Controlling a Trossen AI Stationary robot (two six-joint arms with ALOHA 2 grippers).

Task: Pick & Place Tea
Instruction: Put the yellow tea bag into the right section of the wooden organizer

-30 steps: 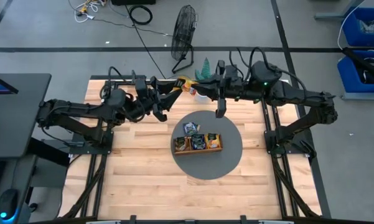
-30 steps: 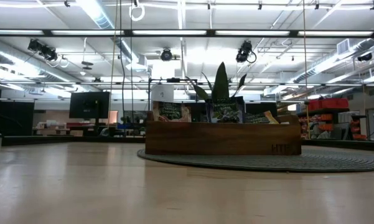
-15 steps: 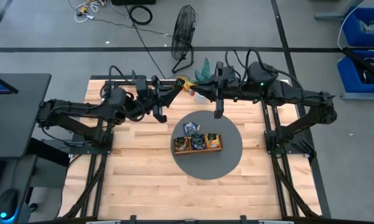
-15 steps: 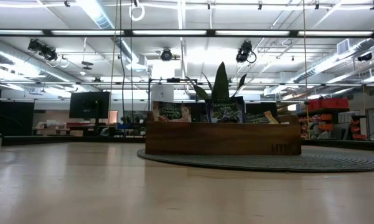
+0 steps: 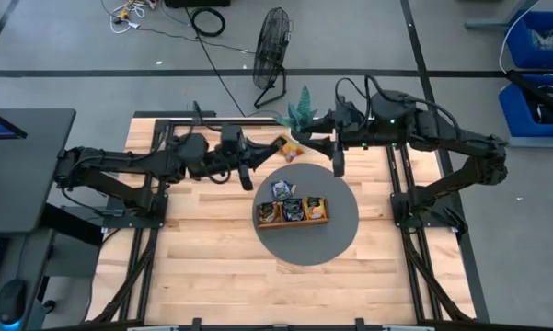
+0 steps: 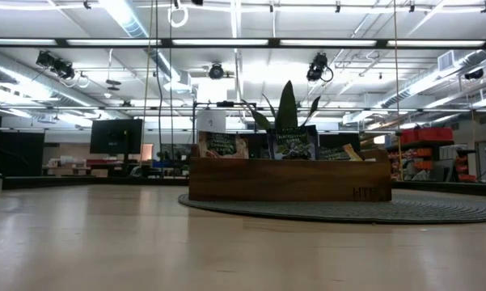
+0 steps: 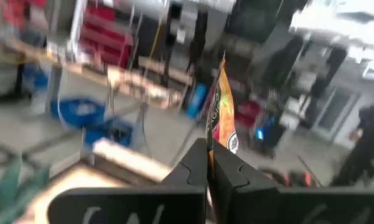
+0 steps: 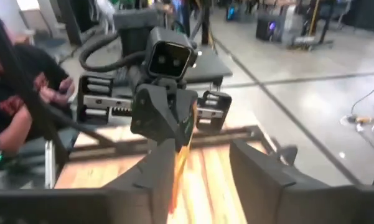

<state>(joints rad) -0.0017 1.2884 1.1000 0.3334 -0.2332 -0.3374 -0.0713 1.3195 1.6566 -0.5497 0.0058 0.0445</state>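
Tea sachets: one held, three in tray, one beside it.
One orange sachet (image 7: pixel 220 118) clamped edge-on in left pincer (image 7: pixel 209 163) above the table's (image 5: pixel 212 239) far side; three sachets (image 5: pixel 293 210) in the wooden tray (image 5: pixel 292 222), one (image 5: pixel 281 189) just behind; right pincer (image 8: pixel 196 165) spread wide, empty.

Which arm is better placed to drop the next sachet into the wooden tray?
Left: the left gripper is shut on an orange-yellow tea sachet. The right gripper is open and empty, hovering beyond the brown wooden three-compartment tray.
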